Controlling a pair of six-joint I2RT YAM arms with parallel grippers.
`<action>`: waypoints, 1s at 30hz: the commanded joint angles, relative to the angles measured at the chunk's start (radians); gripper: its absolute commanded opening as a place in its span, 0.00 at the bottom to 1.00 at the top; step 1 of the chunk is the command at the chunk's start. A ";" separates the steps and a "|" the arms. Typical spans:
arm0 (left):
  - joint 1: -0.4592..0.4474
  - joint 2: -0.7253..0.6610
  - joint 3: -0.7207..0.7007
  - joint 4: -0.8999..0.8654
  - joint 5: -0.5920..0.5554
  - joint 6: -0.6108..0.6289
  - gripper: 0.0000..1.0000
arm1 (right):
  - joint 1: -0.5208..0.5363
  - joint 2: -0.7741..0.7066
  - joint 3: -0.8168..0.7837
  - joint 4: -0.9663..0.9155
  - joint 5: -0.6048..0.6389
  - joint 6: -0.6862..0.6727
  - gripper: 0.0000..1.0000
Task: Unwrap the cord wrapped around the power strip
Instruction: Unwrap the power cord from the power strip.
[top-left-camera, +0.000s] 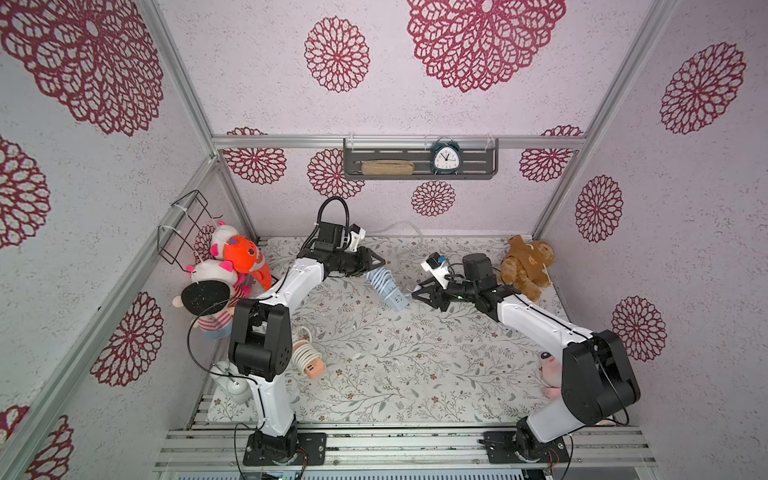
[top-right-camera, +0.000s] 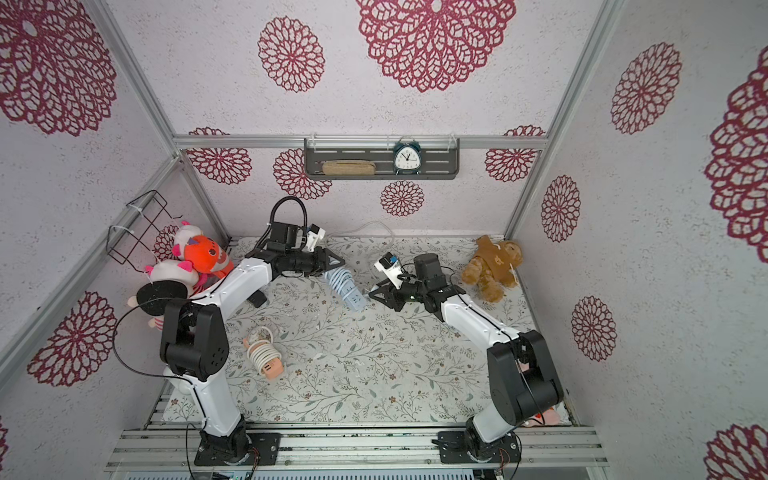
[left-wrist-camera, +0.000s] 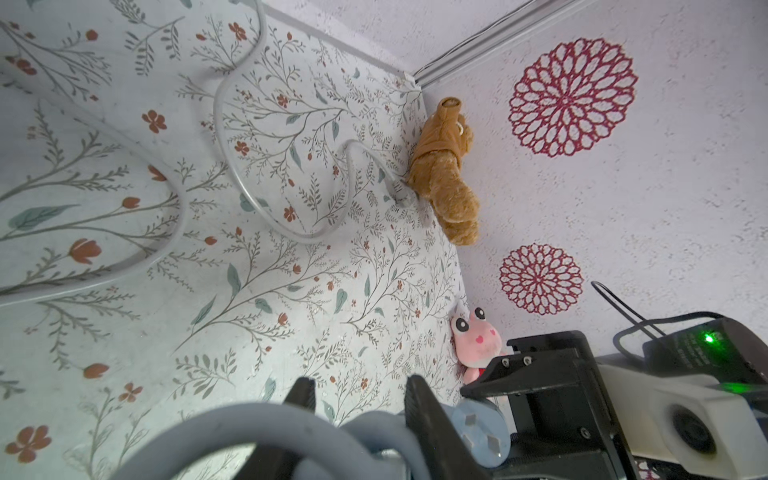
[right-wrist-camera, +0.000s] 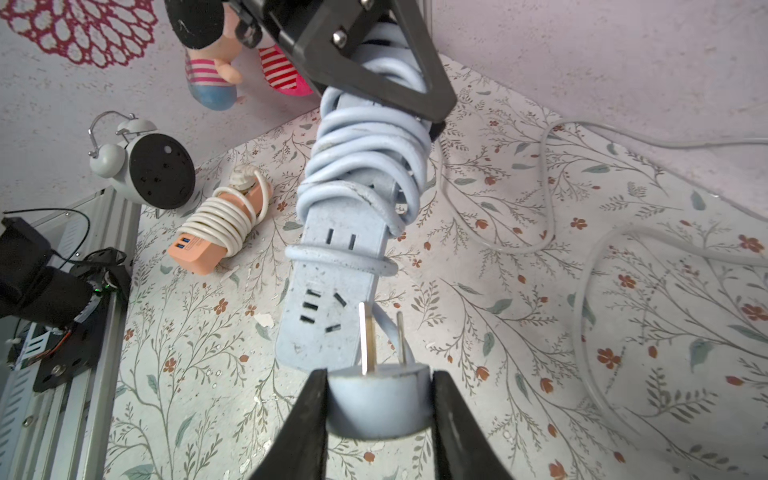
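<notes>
The right gripper (right-wrist-camera: 378, 399) is clamped on the pale blue plug (right-wrist-camera: 376, 409), one jaw on each side of its round body. The two prongs point away from the gripper towards the power strip (right-wrist-camera: 328, 291). The left gripper (top-left-camera: 376, 266) is closed on the strip's other end, over the thickest part of the wound cord (right-wrist-camera: 365, 158).

The strip hangs between the two arms above the middle of the desk (top-left-camera: 415, 374), nearer the back edge than the front, and appears to be lifted clear of the surface. Its long axis runs from the left gripper down and across to the right gripper, so the bare socket end lies just beside the plug. Only a short free run of cord joins the plug to the last turn.

One loose turn crosses the socket face, and a dense stack of turns sits higher up, against the left gripper. Very little looks unwound so far.

The right arm is the one at the free end. To shed the turns one at a time, it probably needs to carry the plug around the strip's long axis rather than pull straight away from it. The left gripper itself pins the uppermost turns, which may need a regrip later.
</notes>
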 joint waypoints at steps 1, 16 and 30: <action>0.028 -0.043 -0.016 0.065 -0.020 -0.052 0.00 | -0.050 -0.035 0.029 -0.012 0.109 0.032 0.41; 0.024 -0.068 -0.083 0.211 -0.045 -0.277 0.00 | -0.087 -0.068 0.137 -0.234 0.176 0.129 0.72; -0.099 -0.163 -0.403 0.910 -0.588 -0.749 0.00 | 0.182 -0.176 0.003 -0.139 0.638 0.487 0.61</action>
